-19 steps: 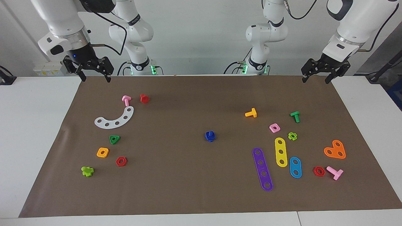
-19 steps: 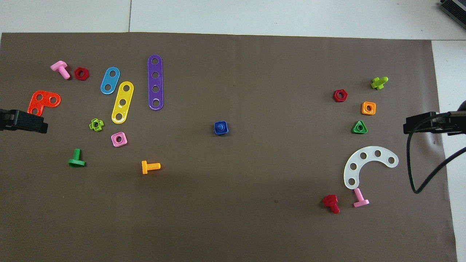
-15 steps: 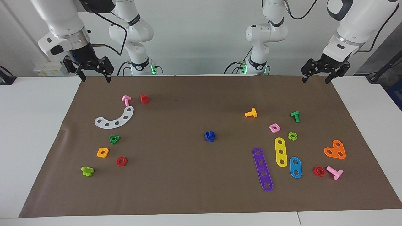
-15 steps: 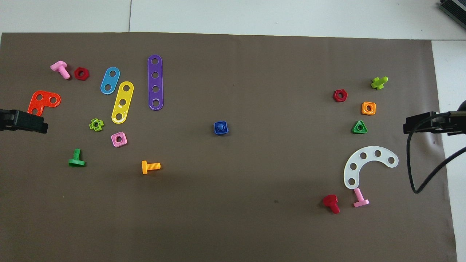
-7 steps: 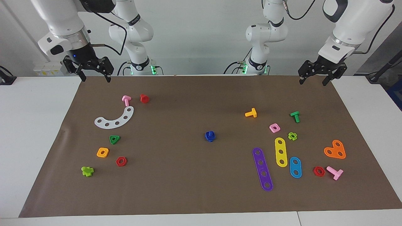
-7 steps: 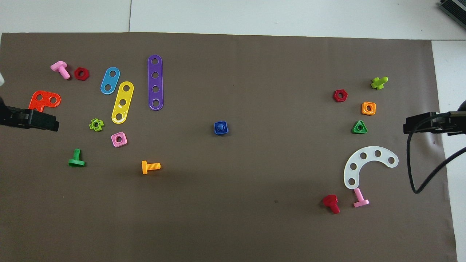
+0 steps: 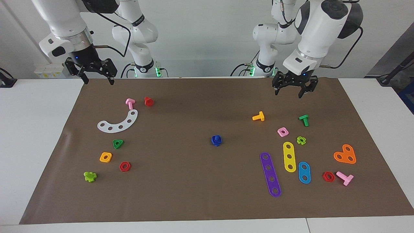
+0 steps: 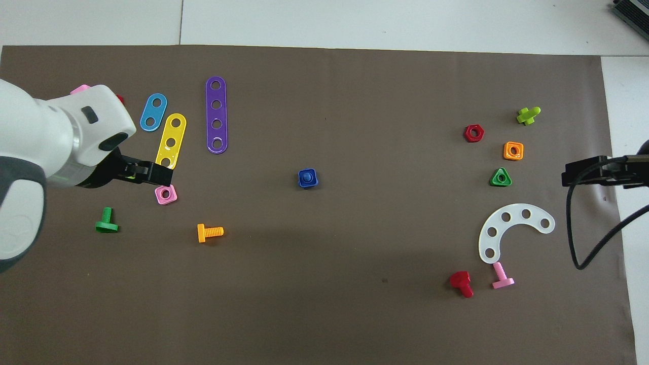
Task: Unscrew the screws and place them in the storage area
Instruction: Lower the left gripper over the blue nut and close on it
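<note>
One small dark-blue plastic bolt stands in a blue square plastic nut near the middle of the brown paper mat, well apart from both groups of parts.

Toward the right arm's end of the desk lies the storage patch of the mat. It holds one white curved plastic strip with holes, one green triangle nut, one orange square nut, one red hexagon nut, one lime cross-shaped piece, one pink bolt and one red bolt.

Toward the left arm's end there are three straight strips with holes: purple, yellow and blue. There are also one orange bolt, one green bolt, one pink square nut and one orange angled plate.

The left gripper hangs over the parts at its own end of the mat, with its fingers apart and holding nothing. The right gripper waits over the middle of the mat's edge at its own end, fingers also apart.

The mat covers most of a white desk. The wall is plain and pale.
</note>
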You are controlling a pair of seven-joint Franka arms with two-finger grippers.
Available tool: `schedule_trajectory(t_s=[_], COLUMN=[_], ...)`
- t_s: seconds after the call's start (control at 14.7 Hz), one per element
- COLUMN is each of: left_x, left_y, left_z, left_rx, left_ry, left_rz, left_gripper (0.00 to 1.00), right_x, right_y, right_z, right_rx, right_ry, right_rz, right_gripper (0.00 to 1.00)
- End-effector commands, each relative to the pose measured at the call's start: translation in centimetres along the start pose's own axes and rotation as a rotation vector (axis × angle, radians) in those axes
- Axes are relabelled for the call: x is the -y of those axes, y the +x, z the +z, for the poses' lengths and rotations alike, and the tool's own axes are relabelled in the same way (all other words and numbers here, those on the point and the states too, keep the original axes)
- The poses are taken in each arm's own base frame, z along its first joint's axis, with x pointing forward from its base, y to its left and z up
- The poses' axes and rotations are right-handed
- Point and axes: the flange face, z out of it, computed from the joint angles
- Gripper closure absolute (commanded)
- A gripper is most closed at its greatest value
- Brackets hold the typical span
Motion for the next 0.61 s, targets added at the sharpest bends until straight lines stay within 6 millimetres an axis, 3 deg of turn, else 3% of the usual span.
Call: schedule_trajectory(t_s=[0.0,0.34,0.54], left_x=[-4.8,-10.5,-14.6], left_y=[2.4,4.4,5.5], left_z=[5.0,9.4,13.4], left_rx=[-0.005,-0.048,-0.07], left_ry=[0.013,-0.005,-0.024], left_rz=[-0.002,0.005,-0.04], left_gripper=[0.0,0.0,0.0], right_x=[-0.2,-0.2,-0.2], right_y=[-0.5,-0.5,-0.5], right_z=[-0.4,-0.4,-0.4], right_rx=[0.004,0.004,0.004], right_ry=[0.001,0.001,0.001], right_rz=[-0.016,-0.016,-0.016], right_gripper=[0.0,0.0,0.0])
